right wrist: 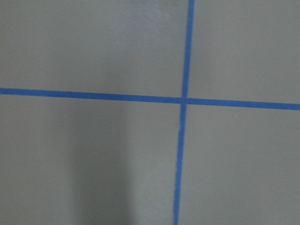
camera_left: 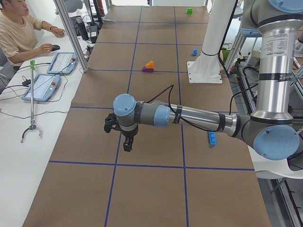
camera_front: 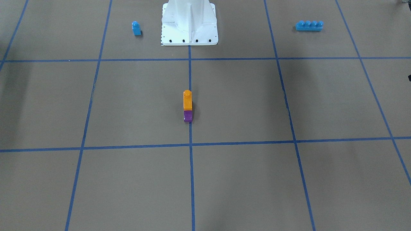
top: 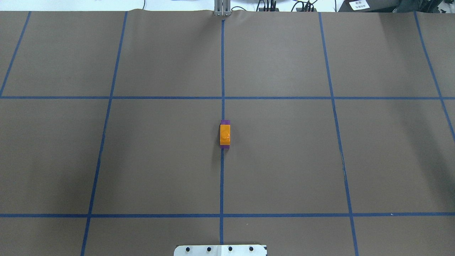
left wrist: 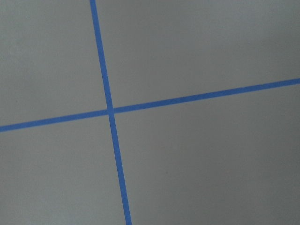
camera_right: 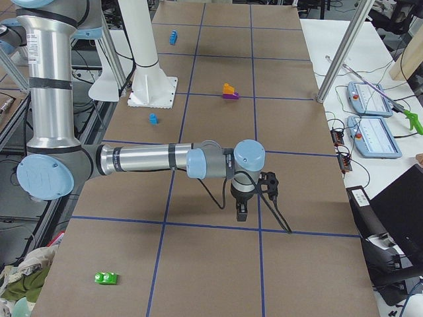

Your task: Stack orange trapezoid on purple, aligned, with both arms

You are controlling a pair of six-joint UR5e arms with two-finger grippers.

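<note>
The orange trapezoid (camera_front: 187,102) sits on the purple (camera_front: 188,116) at the middle of the worktop (camera_front: 244,102), on a blue tape line (camera_front: 190,73). The left fingers (camera_left: 127,144) and right fingers (camera_right: 240,211) hang over opposite ends of the worktop, well apart from the stack. I cannot tell whether either pair is open or closed.

My brown blue-taped worktop (camera_front: 128,102) carries: glossy purple plastic brick (camera_front: 188,116) at centre, small blue single-stud brick (camera_front: 136,28), long blue four-stud brick (camera_front: 309,25), white pedestal base (camera_front: 189,25), small green brick (camera_right: 106,278).
</note>
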